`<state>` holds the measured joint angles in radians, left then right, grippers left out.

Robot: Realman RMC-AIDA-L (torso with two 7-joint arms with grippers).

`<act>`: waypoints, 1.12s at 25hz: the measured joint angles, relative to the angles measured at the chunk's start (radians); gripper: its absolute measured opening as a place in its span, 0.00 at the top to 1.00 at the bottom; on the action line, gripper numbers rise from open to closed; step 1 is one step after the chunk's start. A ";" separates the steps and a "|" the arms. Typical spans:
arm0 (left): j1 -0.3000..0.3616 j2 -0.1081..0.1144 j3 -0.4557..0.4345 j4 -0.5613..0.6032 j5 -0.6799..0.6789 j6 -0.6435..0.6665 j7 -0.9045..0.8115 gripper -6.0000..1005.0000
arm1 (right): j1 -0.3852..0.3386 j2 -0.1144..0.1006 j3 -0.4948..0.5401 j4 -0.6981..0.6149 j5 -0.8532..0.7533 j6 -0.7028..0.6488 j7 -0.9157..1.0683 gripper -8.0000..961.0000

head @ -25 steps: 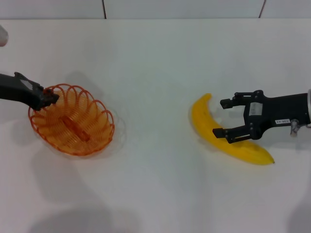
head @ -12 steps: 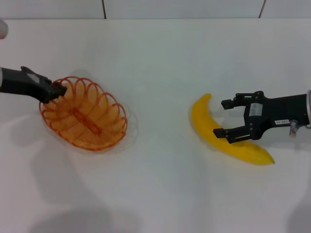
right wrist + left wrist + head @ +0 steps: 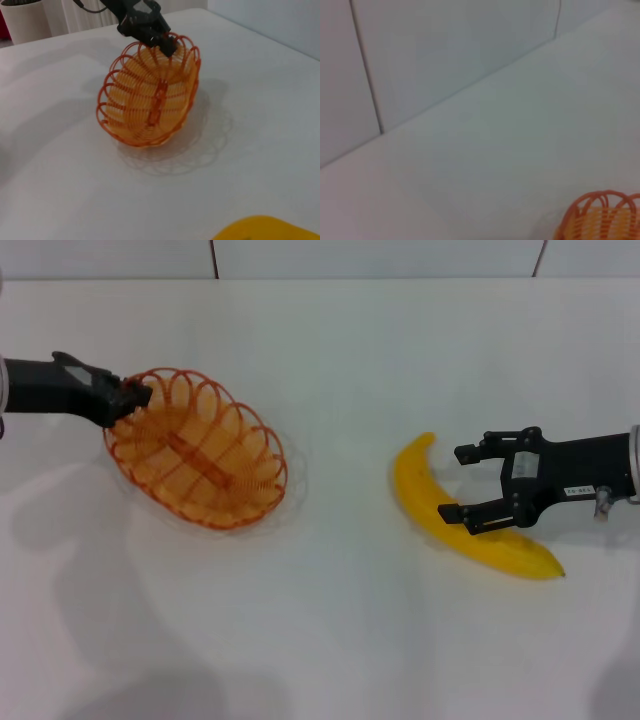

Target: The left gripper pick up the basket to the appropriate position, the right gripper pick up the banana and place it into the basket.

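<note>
The orange wire basket (image 3: 197,462) hangs tilted just above the white table, left of centre. My left gripper (image 3: 130,397) is shut on the basket's far-left rim. The basket also shows in the right wrist view (image 3: 150,97), with the left gripper (image 3: 162,40) pinching its rim, and a bit of the basket's rim shows in the left wrist view (image 3: 600,220). The yellow banana (image 3: 465,510) lies on the table at the right. My right gripper (image 3: 462,482) is open, its fingers above and beside the banana's middle. A bit of the banana shows in the right wrist view (image 3: 265,229).
The white table (image 3: 330,620) runs to a white panelled wall (image 3: 320,258) at the back. A white cylinder (image 3: 25,17) stands far off at the table's edge in the right wrist view.
My left gripper has carried the basket to the right and slightly away from me, lifting and tilting it. The right gripper and banana have stayed put.
</note>
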<state>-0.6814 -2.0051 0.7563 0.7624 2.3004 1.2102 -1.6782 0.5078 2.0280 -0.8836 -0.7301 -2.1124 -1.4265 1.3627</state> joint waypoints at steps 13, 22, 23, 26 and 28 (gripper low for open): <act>0.023 -0.015 0.000 -0.012 -0.087 -0.074 0.016 0.90 | 0.009 0.001 0.000 0.000 0.001 0.000 0.000 0.12; 0.027 -0.019 0.000 -0.120 -0.190 -0.165 0.087 0.89 | 0.011 0.004 0.000 0.001 0.002 0.000 -0.006 0.13; 0.027 -0.021 0.000 -0.128 -0.199 -0.173 0.092 0.89 | 0.011 0.004 0.000 0.002 0.001 0.000 -0.006 0.13; 0.028 -0.023 -0.002 -0.166 -0.249 -0.203 0.122 0.88 | 0.011 0.004 0.000 0.002 0.001 0.000 -0.006 0.13; 0.030 -0.023 -0.002 -0.199 -0.296 -0.220 0.157 0.88 | 0.011 0.005 0.000 0.003 0.001 0.000 -0.006 0.13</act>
<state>-0.6516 -2.0283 0.7547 0.5639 2.0045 0.9906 -1.5207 0.5185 2.0325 -0.8836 -0.7268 -2.1114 -1.4266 1.3565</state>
